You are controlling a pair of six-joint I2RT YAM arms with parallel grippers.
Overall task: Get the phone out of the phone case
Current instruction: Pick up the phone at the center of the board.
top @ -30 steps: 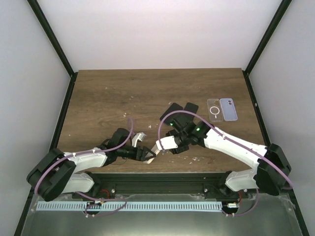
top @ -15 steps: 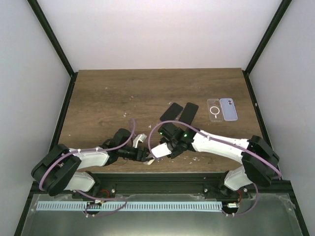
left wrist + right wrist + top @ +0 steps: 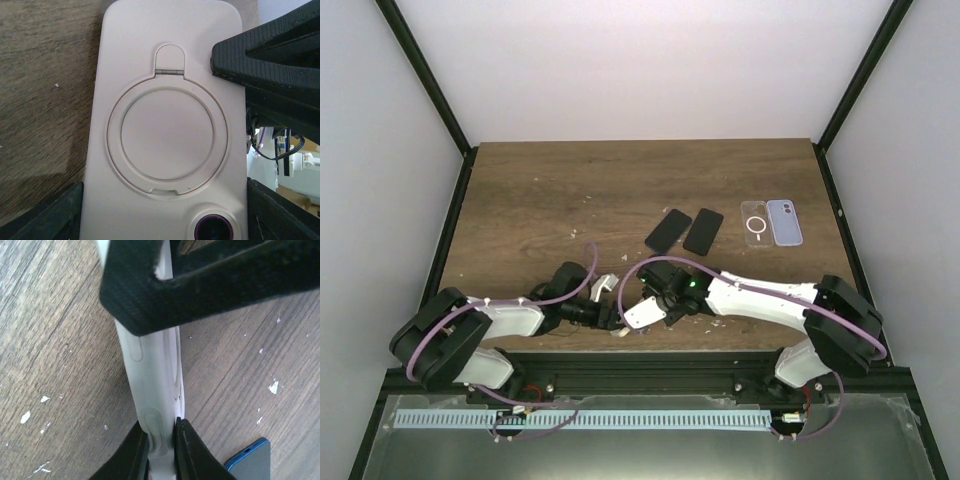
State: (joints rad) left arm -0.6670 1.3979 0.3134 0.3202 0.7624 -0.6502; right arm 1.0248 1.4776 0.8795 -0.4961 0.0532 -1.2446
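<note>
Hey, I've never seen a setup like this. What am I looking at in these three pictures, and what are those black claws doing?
These are two robot arms bolted to the near edge of a wooden table. One picture looks down from above. The other two come from small cameras on each wrist. Both arms meet on a pale phone case with a ring on its back. The left gripper clamps its long sides, and the right gripper pinches one edge. Farther back lie a dark phone, a second dark phone, a clear case and a lilac phone or case.
</note>
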